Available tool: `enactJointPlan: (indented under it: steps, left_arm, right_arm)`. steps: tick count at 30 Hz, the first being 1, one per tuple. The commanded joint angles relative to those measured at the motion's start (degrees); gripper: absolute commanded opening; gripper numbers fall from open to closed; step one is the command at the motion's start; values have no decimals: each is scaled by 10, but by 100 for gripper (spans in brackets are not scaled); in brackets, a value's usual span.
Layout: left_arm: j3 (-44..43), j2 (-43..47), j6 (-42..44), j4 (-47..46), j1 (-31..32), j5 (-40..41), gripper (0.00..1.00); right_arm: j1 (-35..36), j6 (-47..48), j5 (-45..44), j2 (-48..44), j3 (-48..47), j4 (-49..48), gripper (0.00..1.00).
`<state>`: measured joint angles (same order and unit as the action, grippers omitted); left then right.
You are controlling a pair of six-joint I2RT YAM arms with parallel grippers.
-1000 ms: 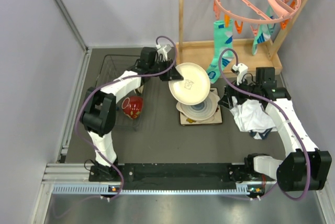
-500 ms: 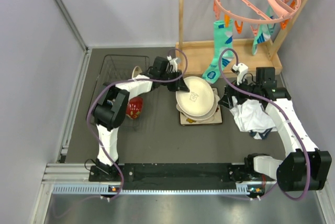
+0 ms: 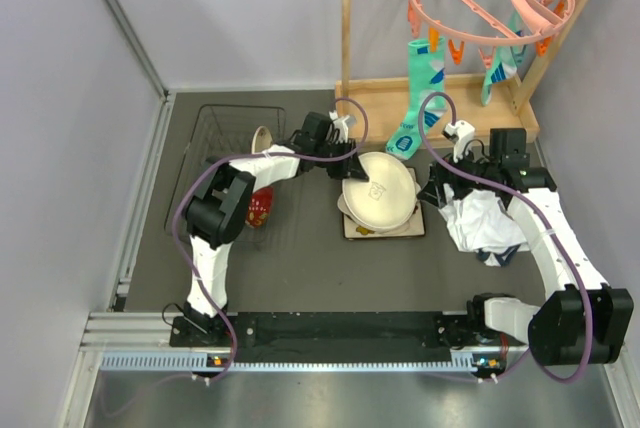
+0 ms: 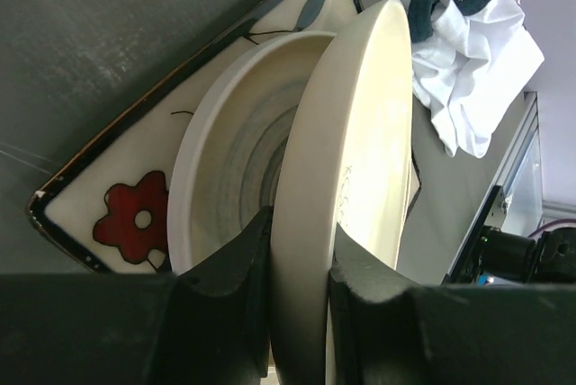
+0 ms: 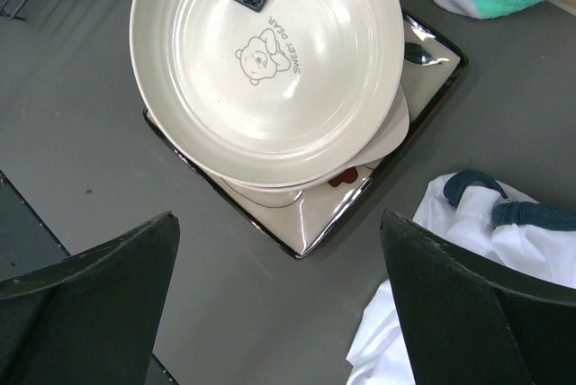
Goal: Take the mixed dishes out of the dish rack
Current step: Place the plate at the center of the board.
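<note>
**Lowering the cream dish onto the stack**

Comparing with a second ago, I see the left pincer has carried the large cream dish from its raised, steeply tilted pose down over the stack. The right arm has not moved. The left jaws are clamped narrowly on the dish's rim, one finger on each face.

The dish sits over the blue-ringed round plate, which lies on the square cream floral plate on the bench. The right pincer hangs just beside the stack, jaws spread wide and holding nothing. A white cloth lies under that arm and a teal sock hangs behind.

The red patterned mug is in the dish rack, whose long axis runs away from the arms. The dish faces up, bear print showing, its gripped edge lifted slightly off the plate below.
</note>
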<state>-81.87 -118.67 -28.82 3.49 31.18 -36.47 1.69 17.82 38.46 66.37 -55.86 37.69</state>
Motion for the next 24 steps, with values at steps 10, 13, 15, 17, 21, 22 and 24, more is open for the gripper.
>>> enactJointPlan:
  steps: [10,13,15,17,21,22,24]
  left_arm:
    - [-28,5,59,23,9,24,42]
    - [-28,10,70,31,9,34,49]
    - [-28,14,80,38,9,45,55]
    - [-29,19,87,42,10,51,57]
    - [-37,29,106,62,13,75,60]
    - [-38,31,109,64,13,83,61]
    - [-41,37,117,68,15,91,61]
  right_arm:
    - [-6,5,10,-19,4,-14,93]
    - [-6,5,12,-20,4,-13,93]
    - [-7,5,12,-20,5,-13,93]
    - [-6,5,13,-20,4,-13,93]
    - [-7,5,15,-21,3,-12,93]
    - [-7,5,15,-21,4,-13,93]
    - [-6,5,17,-21,3,-11,93]
